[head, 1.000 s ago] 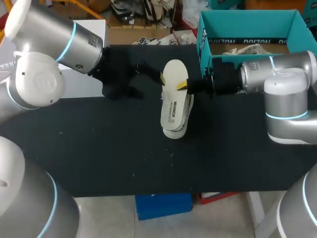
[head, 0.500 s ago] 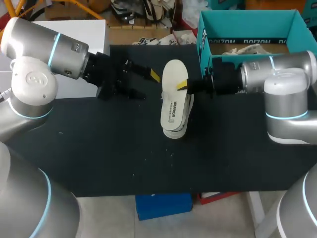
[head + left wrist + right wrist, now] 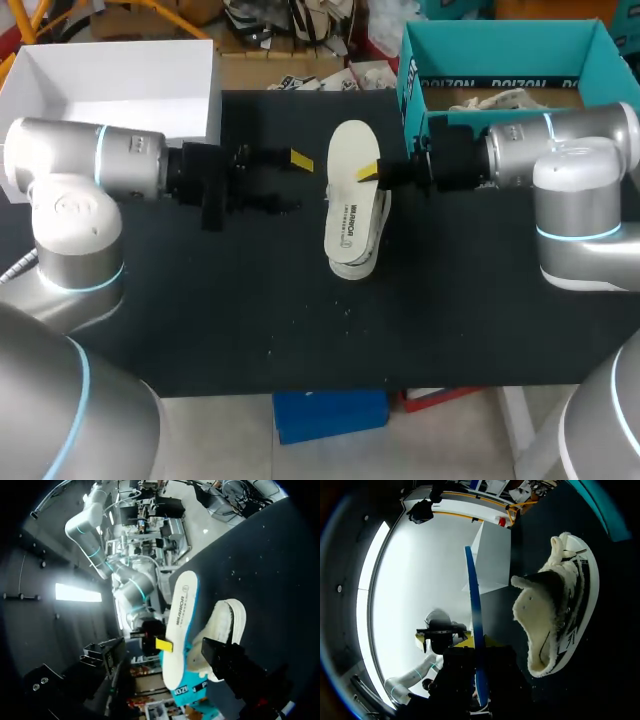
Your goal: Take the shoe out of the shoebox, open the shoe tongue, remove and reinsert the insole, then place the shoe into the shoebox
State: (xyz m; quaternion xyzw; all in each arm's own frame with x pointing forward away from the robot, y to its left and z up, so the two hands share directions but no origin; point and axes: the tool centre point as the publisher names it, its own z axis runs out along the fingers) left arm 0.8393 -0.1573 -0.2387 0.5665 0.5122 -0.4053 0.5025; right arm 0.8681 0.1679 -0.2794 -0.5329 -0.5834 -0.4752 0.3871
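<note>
Above the shoe [image 3: 374, 230], which lies on the desk [image 3: 250, 310] beside the shoebox [image 3: 500, 40], my right end effector [image 3: 370, 172] pinches the insole [image 3: 350, 190] by its edge while my left end effector [image 3: 292, 183] hangs released nearby; such a thin grip could let the insole swivel and miss the opening.

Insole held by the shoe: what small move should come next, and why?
Probably the left gripper should move in to the free edge of the insole to take hold of it too. The right gripper is shut on the insole, held on edge close by the shoe; the left gripper is open, apart from both.
</note>
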